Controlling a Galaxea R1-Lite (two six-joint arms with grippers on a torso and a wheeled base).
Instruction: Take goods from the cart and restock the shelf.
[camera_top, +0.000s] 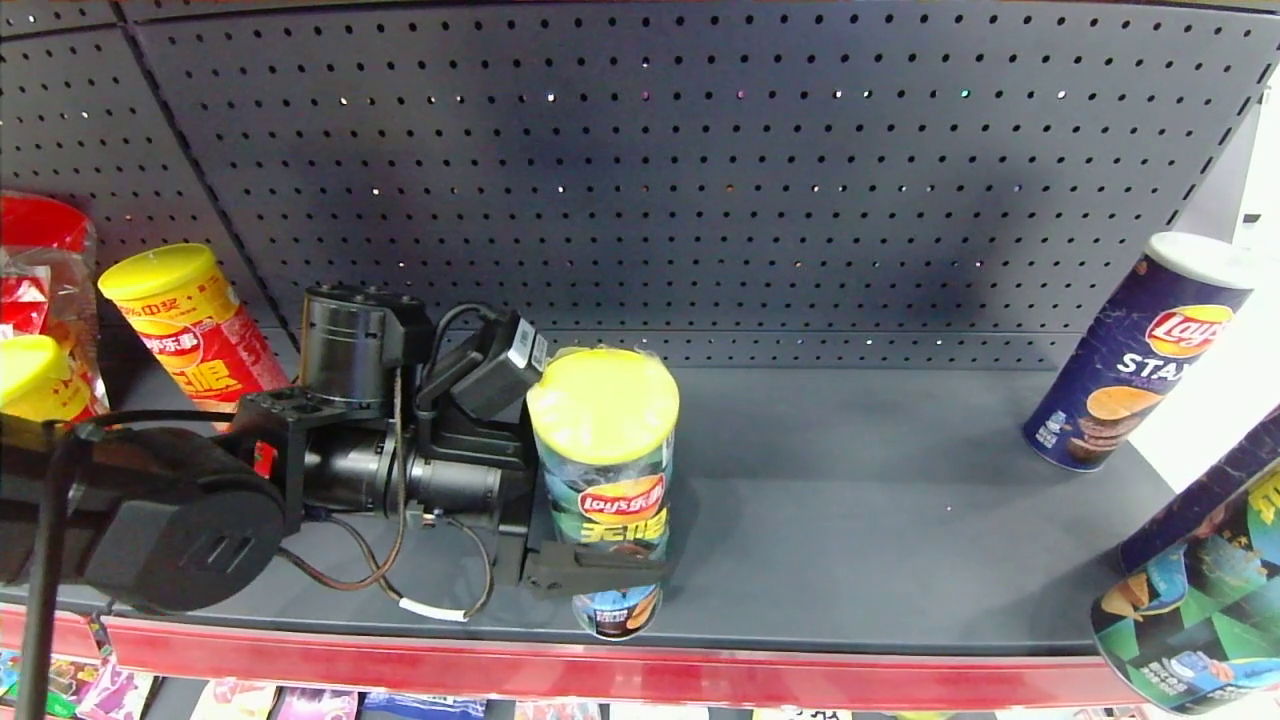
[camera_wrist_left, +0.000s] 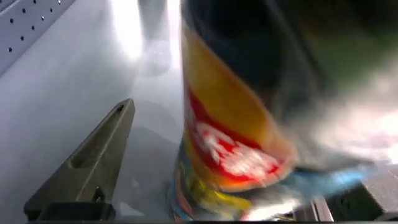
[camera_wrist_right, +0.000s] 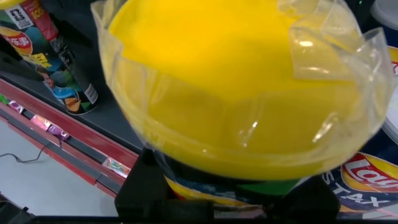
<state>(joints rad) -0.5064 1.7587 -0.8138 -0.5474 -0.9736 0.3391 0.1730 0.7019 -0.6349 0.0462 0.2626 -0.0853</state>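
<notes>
Left claw (camera_top: 625, 545): black, two-fingered, reaching in from the robot's left, low over the shelf. Jaws apart, straddling the item below. Near finger (camera_wrist_left: 93, 165) clear of the tube wall in the left wrist view, with bare deck between; far finger hidden behind the tube.

Item: tall cardboard crisp tube (camera_top: 605, 500), green-and-yellow print, yellow plastic lid. Upright on the dark grey metal shelf deck (camera_top: 850, 520), close to the red front strip (camera_top: 700, 675). Set between the claw's fingers, which sit at lower-body height.

Handling, as judged: light and stiff-walled, but crushable under a hard squeeze. Glossy skin, likely slippery. Tall and narrow, so easily toppled. Best taken around the mid-body with fingers on opposite sides, never by the lid. If backing the claw away, straight out, with neither finger brushing the wall.

Right claw (camera_wrist_right: 224, 202): clamped on a second yellow-lidded tube (camera_wrist_right: 236, 81), dark green-patterned, held tilted near the deck's right front edge.

Also present:
- navy tube with white lid (camera_top: 1135, 350), far right of deck
- red tubes with yellow lids (camera_top: 190, 320), far left
- perforated dark back panel (camera_top: 700, 180)
</notes>
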